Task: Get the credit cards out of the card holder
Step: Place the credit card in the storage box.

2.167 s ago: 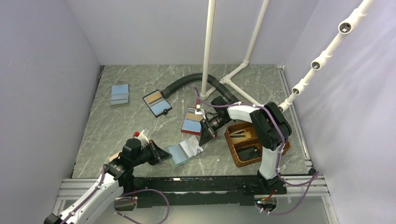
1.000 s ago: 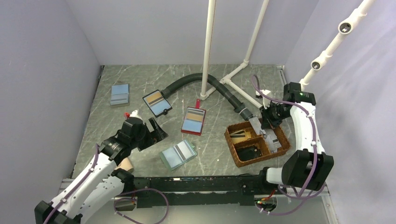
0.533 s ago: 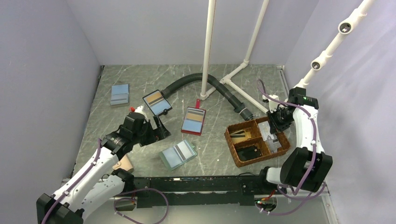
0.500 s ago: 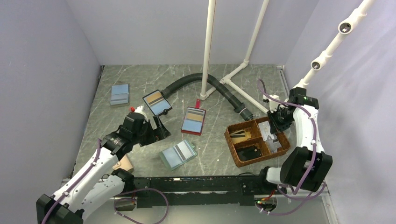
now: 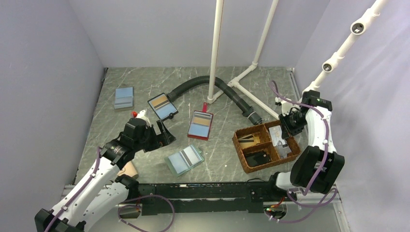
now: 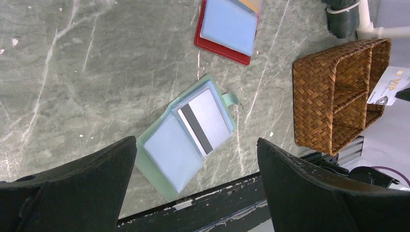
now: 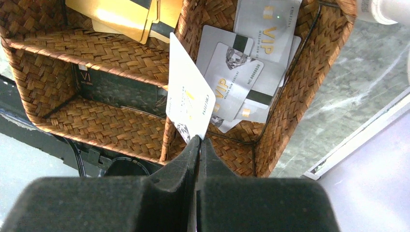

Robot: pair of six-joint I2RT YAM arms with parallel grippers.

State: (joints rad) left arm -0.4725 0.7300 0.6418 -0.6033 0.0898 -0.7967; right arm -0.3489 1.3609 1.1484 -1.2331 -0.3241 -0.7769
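Pinching card [image 7: 188, 104] w/ R pincer [image 7: 198, 141] above wicker basket [image 7: 290, 87].

The right hand [image 7: 197, 140], above the basket [image 7: 295, 106], hides the pinched corner of its white card [image 7: 186, 94]. Gold cards [image 7: 121, 17] in the basket's upper-left compartment run off the top edge. Left of the basket in the left wrist view, the red-edged holder [image 6: 227, 26] is likewise cropped.

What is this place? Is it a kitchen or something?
Most likely a robot test booth, not a kitchen. The left arm and right arm are bolted to a table boxed in by plain walls, with a white pipe frame standing over it.
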